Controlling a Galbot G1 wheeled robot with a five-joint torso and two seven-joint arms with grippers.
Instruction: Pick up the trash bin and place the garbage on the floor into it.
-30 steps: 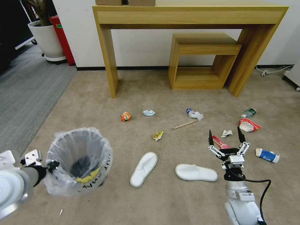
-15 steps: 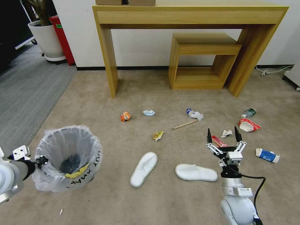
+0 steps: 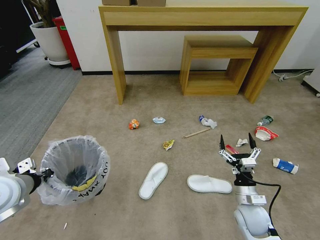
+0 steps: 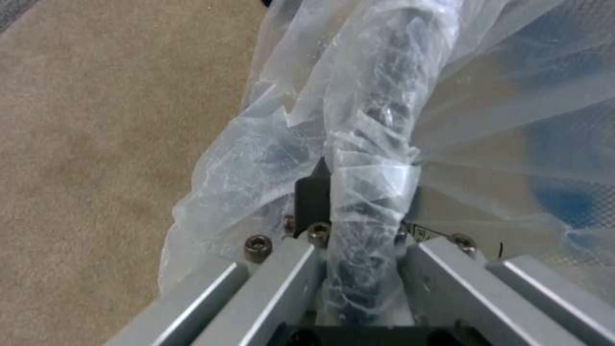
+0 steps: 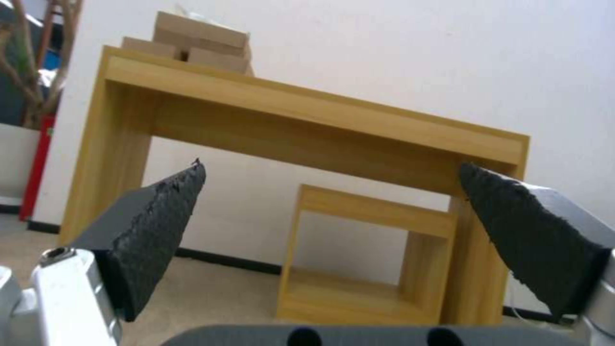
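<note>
crinkly plastic-lined trash bin (image 3: 75, 170) rim clamped by left pincer (image 3: 46, 174), yellow wrapper (image 3: 83, 186) inside, right pincer (image 3: 237, 144) spread wide

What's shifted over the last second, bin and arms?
The left gripper, clamped on the trash bin rim throughout, swung the bin out to the robot's left, then slightly back. The open right gripper eased forward over the red wrapper, empty. Slippers and the other litter on the floor stayed put.
</note>
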